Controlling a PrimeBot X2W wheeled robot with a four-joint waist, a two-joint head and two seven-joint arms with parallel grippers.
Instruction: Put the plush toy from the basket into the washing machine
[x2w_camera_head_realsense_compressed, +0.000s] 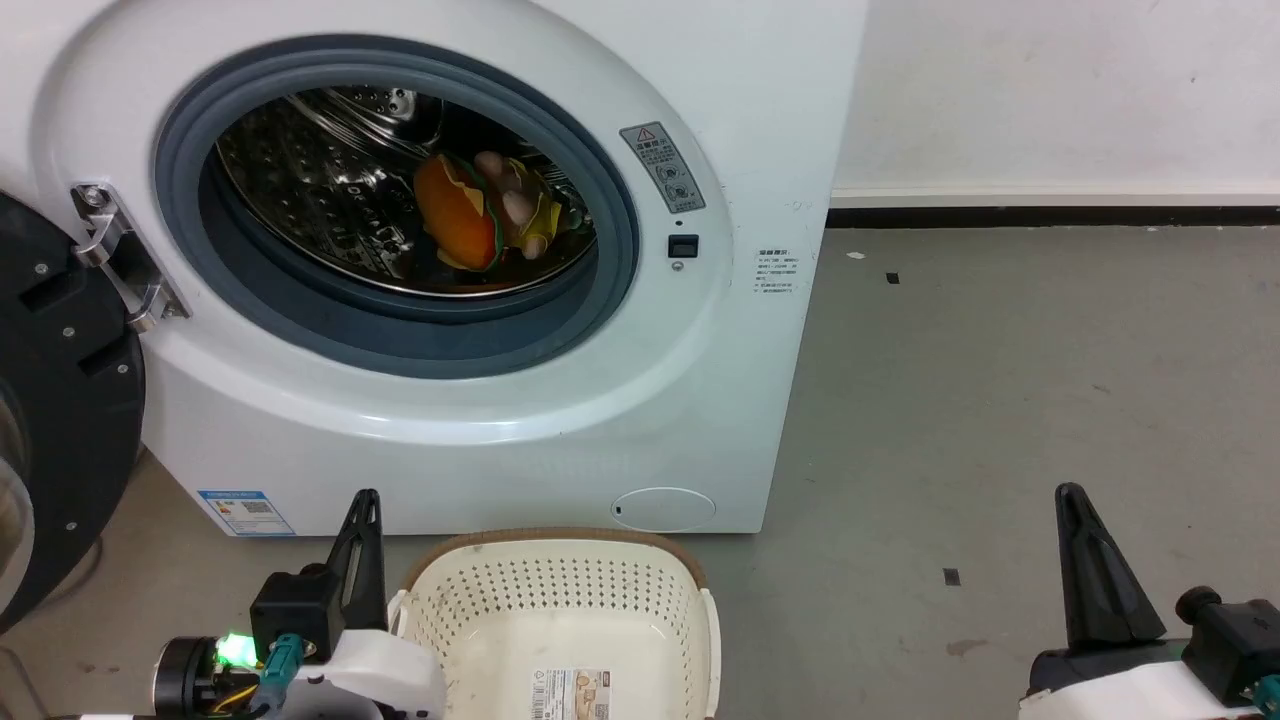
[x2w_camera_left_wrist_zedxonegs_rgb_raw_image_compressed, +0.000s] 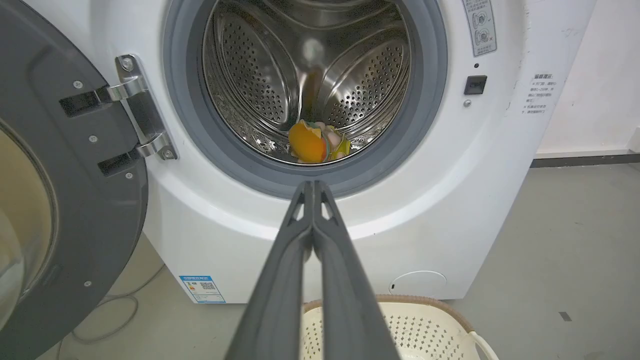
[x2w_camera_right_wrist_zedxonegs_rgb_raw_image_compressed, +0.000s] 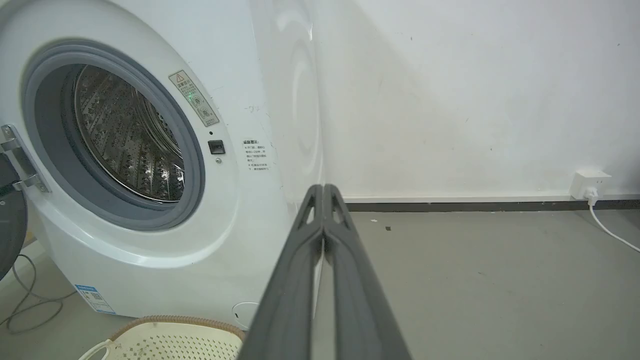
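Bright, even indoor light; glints on the steel drum (x2w_camera_left_wrist_zedxonegs_rgb_raw_image_compressed: 250, 75); wide-angle bowing at wrist-view edges

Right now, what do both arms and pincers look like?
Left pincer: two long dark fingers tapering to a point, with triangular cut-outs near the tips, on a black block. Behind it sit a white shell, a lit green light and a teal plug. Right pincer: same fingers, white casing, a black round knob.
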